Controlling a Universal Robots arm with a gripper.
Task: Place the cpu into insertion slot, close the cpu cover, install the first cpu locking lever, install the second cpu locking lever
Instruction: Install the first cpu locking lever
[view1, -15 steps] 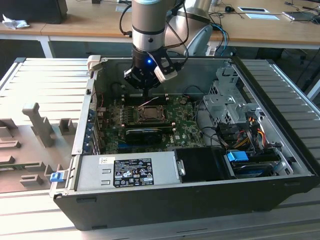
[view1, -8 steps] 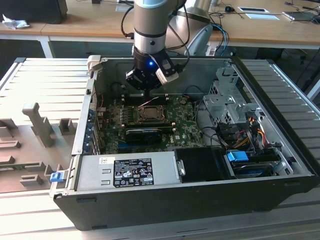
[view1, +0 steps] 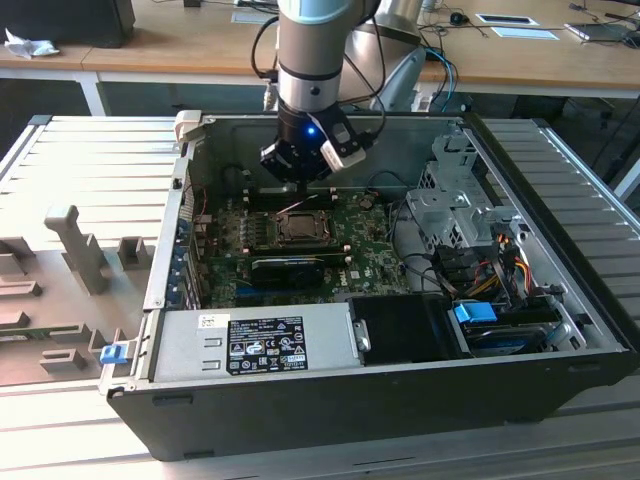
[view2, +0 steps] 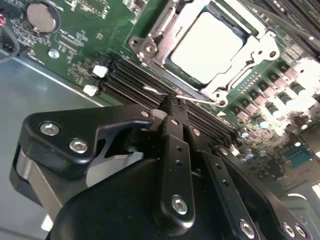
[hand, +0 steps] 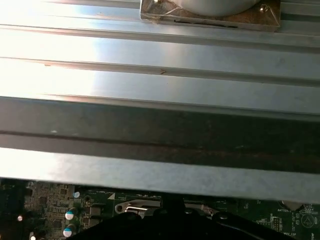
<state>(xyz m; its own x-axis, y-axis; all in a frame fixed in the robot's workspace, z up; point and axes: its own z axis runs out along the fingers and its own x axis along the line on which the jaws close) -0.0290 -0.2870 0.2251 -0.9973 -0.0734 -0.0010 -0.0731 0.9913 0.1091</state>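
The cpu (view2: 205, 45), a silver-grey square, lies in the insertion slot (view2: 148, 49) on the green board. The cpu cover (view2: 260, 50), a silvery frame, is down around it. A thin wire locking lever (view2: 200, 100) runs along the slot's side next to the black memory slots. My gripper (view2: 172, 102) is shut, and its fingertips touch this lever wire; I cannot tell whether it is pinched between them. In the exterior view the gripper (view1: 300, 180) hangs just behind the insertion slot (view1: 298, 228), inside the open computer case.
A long black card (view1: 290, 268) lies in front of the slot, with a power supply (view1: 260, 345) nearer still. A drive cage (view1: 455, 205) and cables (view1: 500, 260) fill the exterior view's right. The case wall (hand: 160, 80) stands close behind the gripper.
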